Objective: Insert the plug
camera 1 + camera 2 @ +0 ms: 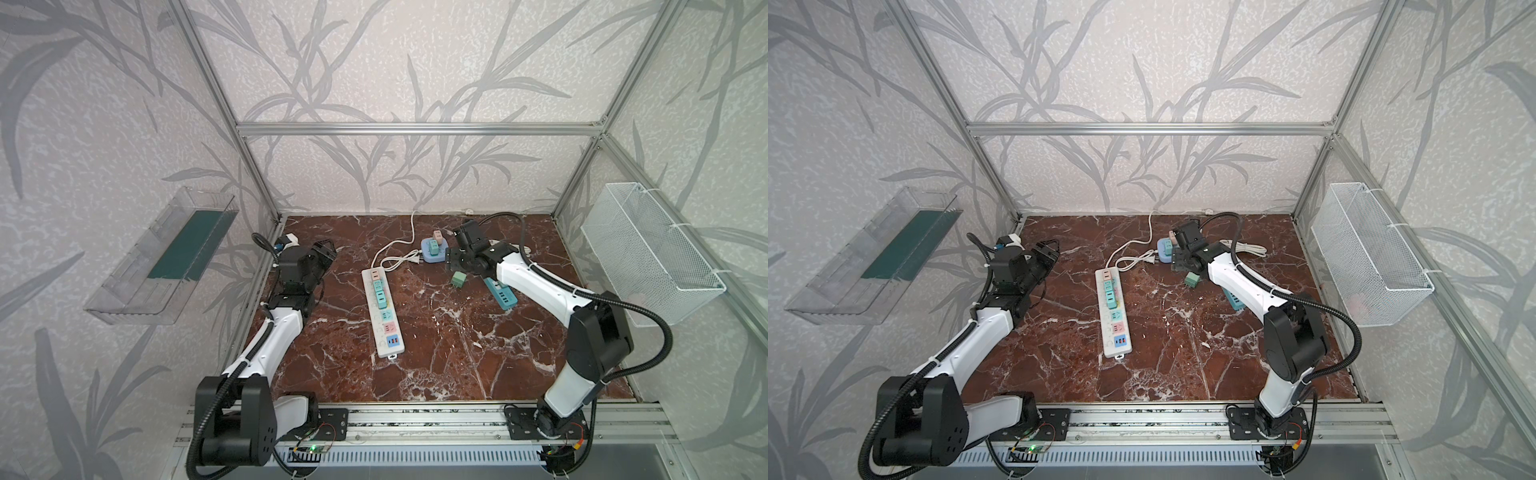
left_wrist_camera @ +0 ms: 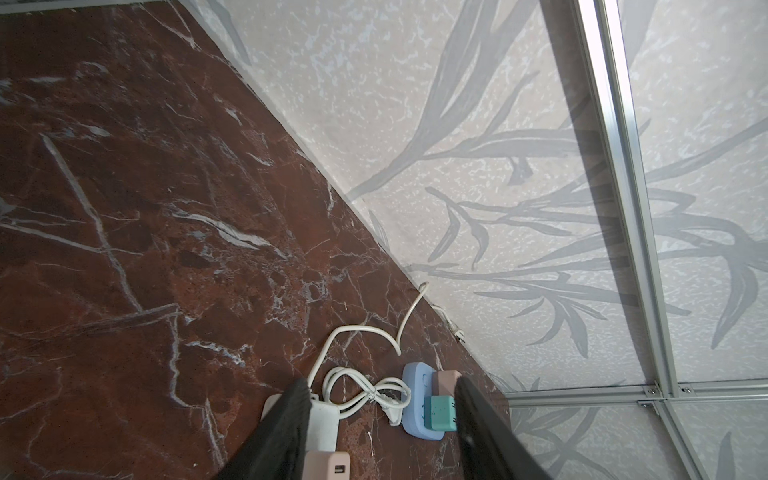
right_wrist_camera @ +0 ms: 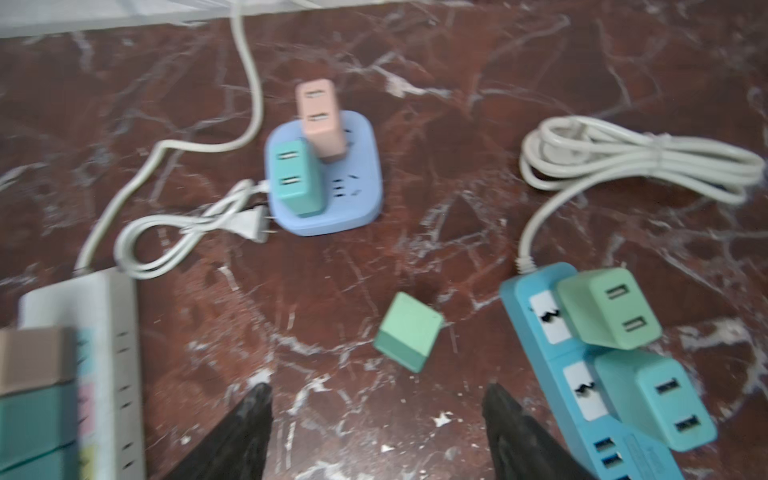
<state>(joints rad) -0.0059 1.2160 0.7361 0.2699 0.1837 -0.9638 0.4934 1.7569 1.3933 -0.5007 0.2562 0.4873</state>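
Green plug (image 3: 409,330) loose, blue strip (image 3: 555,353) label blurred

long strip (image 1: 379,334) left, plug (image 1: 459,279) centre, short strip (image 1: 509,304) right

Top views high, frontal; wrist views low, sharing blue socket (image 2: 415,382) (image 3: 361,212)

No text, brand, number or sign can be read in any view. The blue power strip (image 3: 559,357), lying toward the worktop's right edge, carries a pale printed label (image 3: 640,453) beside its USB ports. The print is too blurred to make out, and the white power strip (image 1: 381,316) shows no legible marking.
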